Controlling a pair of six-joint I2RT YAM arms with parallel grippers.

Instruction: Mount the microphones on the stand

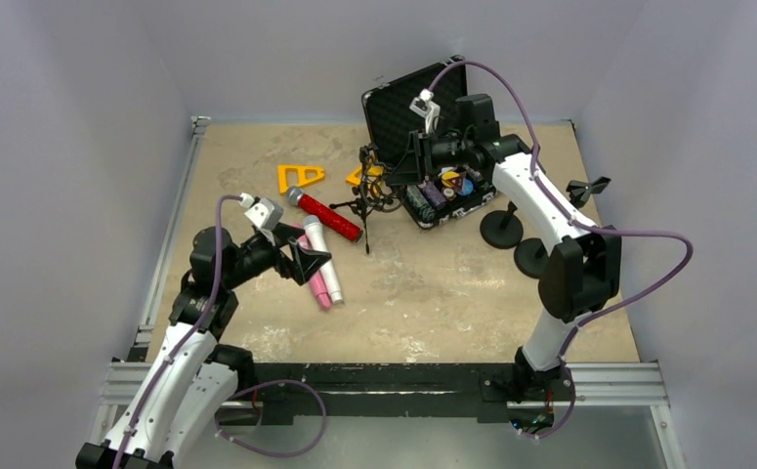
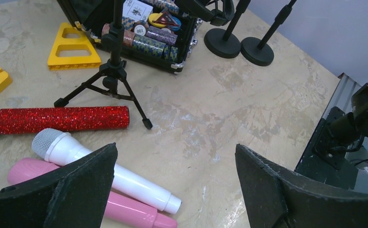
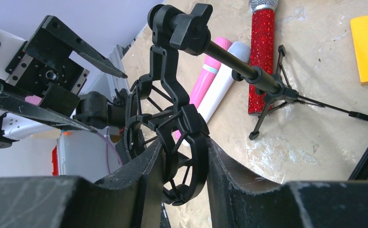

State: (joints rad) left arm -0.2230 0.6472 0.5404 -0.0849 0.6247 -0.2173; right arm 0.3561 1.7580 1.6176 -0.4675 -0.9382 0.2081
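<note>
The glittery red microphone (image 1: pixel 330 217) lies on the table with its silver head to the upper left. The white microphone (image 1: pixel 323 256) and the pink one (image 1: pixel 314 283) lie side by side just below it. My left gripper (image 1: pixel 306 259) hovers over these two, jaws wide open and empty; in its wrist view (image 2: pixel 174 161) the white microphone (image 2: pixel 106 173), the pink one (image 2: pixel 129 211) and the red one (image 2: pixel 61 118) lie to the left. The black tripod stand (image 1: pixel 364 200) stands beside the red microphone. My right gripper (image 3: pixel 184 142) is shut on the stand's ring-shaped mount (image 3: pixel 198 137).
An open black case (image 1: pixel 433 147) full of small items stands at the back behind the stand. Two round-base stands (image 1: pixel 501 230) (image 1: pixel 530 256) are to its right. Two yellow triangles (image 1: pixel 299 177) (image 1: pixel 359 176) lie at the back left. Walls enclose the table.
</note>
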